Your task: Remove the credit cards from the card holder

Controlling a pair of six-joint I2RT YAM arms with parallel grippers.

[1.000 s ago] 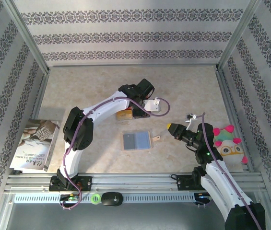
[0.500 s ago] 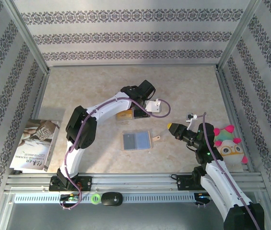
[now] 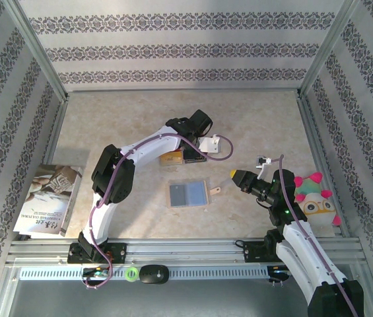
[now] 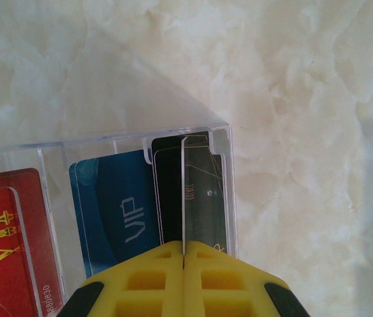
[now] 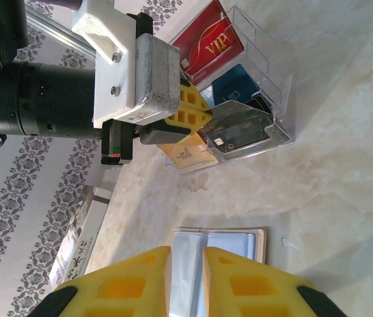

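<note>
From above, the right gripper point(image 3: 234, 174) hangs over the table with its yellow jaws a narrow slit apart and nothing between them. The card holder point(image 3: 188, 195) lies flat and open just beside it, at about 8 o'clock from the fingertips, grey-blue panels up. Its small strap tab point(image 3: 215, 191) points toward 3 o'clock, into the gap between holder and gripper. In the right wrist view the right gripper's own fingers point(image 5: 133, 277) cover part of the holder and the frame's lower edge cuts it off. Whether any card sits in its pockets cannot be told.

Farther out, at 12 o'clock from the holder and apart from it, the left gripper point(image 4: 183, 247) is clamped on a dark card point(image 5: 239, 129). It holds the card over the end slot of a clear tray point(image 4: 226, 129). The left wrist view shows that card edge-on, as a thin line, so its face is unreadable there. In the slots toward 9 o'clock are a blue card point(image 4: 117, 211) and a red card point(image 4: 1, 244), the red one cut by the frame edge. Seen from above, the wrist hides the left fingertips.

A booklet point(image 3: 49, 198) lies at the table's 8 o'clock edge, and a plush toy point(image 3: 315, 198) at its 4 o'clock edge.
</note>
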